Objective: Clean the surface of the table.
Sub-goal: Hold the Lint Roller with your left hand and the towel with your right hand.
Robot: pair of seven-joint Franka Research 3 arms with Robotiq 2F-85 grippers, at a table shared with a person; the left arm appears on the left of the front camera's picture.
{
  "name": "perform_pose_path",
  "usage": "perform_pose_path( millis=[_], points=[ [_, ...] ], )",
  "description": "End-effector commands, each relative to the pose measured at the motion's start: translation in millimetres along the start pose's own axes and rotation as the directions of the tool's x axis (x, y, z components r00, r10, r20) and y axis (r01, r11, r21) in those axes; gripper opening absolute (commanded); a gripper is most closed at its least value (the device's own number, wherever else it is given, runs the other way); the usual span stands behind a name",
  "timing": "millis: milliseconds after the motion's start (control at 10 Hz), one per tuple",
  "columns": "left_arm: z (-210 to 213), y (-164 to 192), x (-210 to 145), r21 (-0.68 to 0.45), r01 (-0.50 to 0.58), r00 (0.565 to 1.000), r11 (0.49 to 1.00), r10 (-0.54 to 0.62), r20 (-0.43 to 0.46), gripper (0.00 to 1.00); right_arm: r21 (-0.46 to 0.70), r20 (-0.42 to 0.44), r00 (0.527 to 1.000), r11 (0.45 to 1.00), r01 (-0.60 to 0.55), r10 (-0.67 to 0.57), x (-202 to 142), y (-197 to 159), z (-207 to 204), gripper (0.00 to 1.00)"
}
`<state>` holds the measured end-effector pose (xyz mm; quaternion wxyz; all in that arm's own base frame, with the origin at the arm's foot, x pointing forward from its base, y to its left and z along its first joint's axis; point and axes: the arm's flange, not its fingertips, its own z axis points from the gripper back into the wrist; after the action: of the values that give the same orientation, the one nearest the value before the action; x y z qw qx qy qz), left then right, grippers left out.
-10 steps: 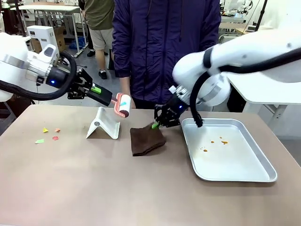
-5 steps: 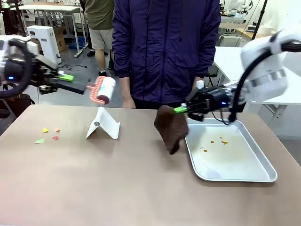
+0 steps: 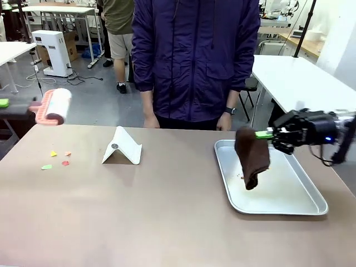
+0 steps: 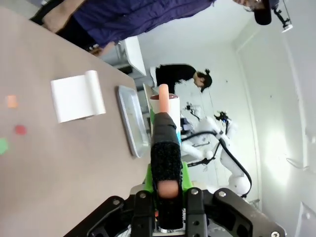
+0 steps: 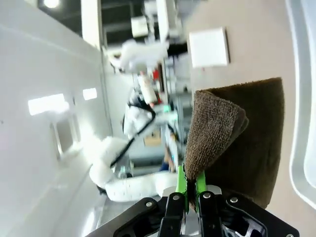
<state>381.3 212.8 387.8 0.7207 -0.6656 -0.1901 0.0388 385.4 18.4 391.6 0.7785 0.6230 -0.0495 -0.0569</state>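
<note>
Right wrist view: right hand [image 5: 191,185] pinches cloth [image 5: 237,133] (brown).

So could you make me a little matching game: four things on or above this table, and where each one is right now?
Things:
1. brown cloth
2. lint roller
3. paper scraps
4. white folded stand

Places:
A. lying on the table, left part
B. hanging over the metal tray, pinched by the right end effector
C. standing on the table in front of the person
D. held in the air at the far left by the left end effector

Pairs: 1-B, 2-D, 3-A, 4-C
</note>
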Motion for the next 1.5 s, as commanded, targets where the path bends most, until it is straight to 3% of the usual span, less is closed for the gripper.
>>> perform_pose_path(
  millis=[0,100,200,400,700,800,900,1400],
  points=[
    [15,16,-5,0.016,0.051,0.999,0.999,-0.051,0.016,0.00,0.064,0.194,0.980,0.996,-0.055,0.042,-20,-13,19,0.00],
    [31,22,-13,0.062,0.029,0.999,0.998,-0.031,0.026,0.00,0.072,0.329,0.944,0.997,-0.005,-0.019,-25,-26,38,0.00],
    [52,33,-22,0.062,0.048,0.999,0.997,-0.048,0.012,0.00,0.122,0.410,0.910,0.992,0.020,-0.068,-30,-40,57,0.00],
    [86,46,-31,-0.066,0.028,0.994,0.997,-0.020,0.112,0.00,0.186,0.547,0.819,0.979,0.086,-0.175,-35,-65,87,0.00],
    [89,52,-24,-0.089,-0.024,0.989,0.996,0.037,0.146,0.00,0.224,0.585,0.786,0.971,0.078,-0.199,-35,-78,90,0.00],
    [92,51,-40,-0.036,-0.010,0.993,0.999,0.014,0.121,0.00,0.212,0.586,0.791,0.975,0.058,-0.175,-33,-79,85,0.00],
    [92,51,-40,-0.036,-0.010,0.993,0.999,0.014,0.121,0.00,0.215,0.562,0.792,0.967,0.137,-0.237,15,-79,122,0.00],
    [92,51,-40,-0.036,-0.010,0.993,0.999,0.014,0.121,0.00,0.215,0.562,0.792,0.967,0.137,-0.237,15,-79,122,0.00]
  ],
)
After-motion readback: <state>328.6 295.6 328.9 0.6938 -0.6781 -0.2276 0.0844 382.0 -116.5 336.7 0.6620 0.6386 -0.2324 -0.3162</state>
